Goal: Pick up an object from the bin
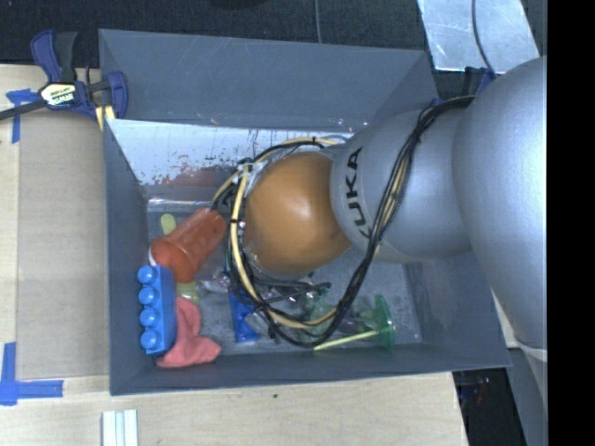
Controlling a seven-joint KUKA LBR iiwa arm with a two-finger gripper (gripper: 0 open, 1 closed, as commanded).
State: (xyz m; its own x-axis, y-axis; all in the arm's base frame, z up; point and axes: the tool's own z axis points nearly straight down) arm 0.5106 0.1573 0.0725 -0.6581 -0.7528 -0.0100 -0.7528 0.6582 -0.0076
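Hovering over bin [125,249] centre; cover [288,214] masking grip, open or shut impossible to tell.
Aiming to lower straight, avoiding cup [191,240].

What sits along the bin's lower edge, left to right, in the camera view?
Blue studded brick → pink lumpy piece → small blue piece → green flared piece. Orange-red cup left out: it lies above the pink piece, so its place in the order is unclear.

A single camera looks steeply down into the bin [260,82] from close above, tilted so its far wall shows broader than its near wall. The arm [483,175] comes in from the right, close under the lens.
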